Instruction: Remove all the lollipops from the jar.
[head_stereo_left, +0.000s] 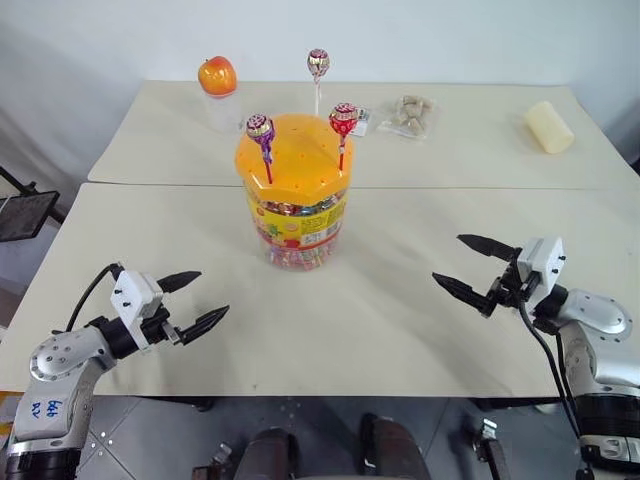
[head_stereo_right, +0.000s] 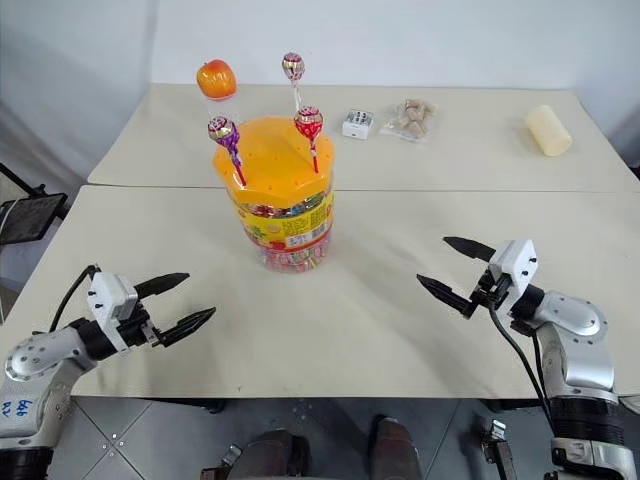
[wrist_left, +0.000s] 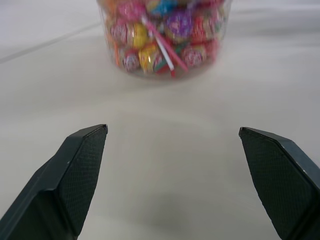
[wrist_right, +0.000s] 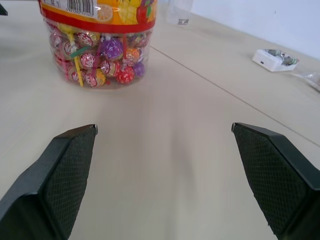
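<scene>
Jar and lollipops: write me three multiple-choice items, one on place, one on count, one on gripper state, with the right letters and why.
1. Where does the jar stand?
A. On the near table, between the two grippers and farther back
B. On the far table beside the pale cylinder
C. In the left gripper

2. How many lollipops stand in the orange lid?
A. One
B. Three
C. Five

3. How are the left gripper and right gripper?
A. Both shut on sticks
B. Left open, right shut
C. Both open, holding nothing

Answers:
1 A: it stands on the near table, apart from both grippers.
2 B: purplish, red and pink heads rise from the lid.
3 C: both jaws spread over bare tabletop.
</scene>
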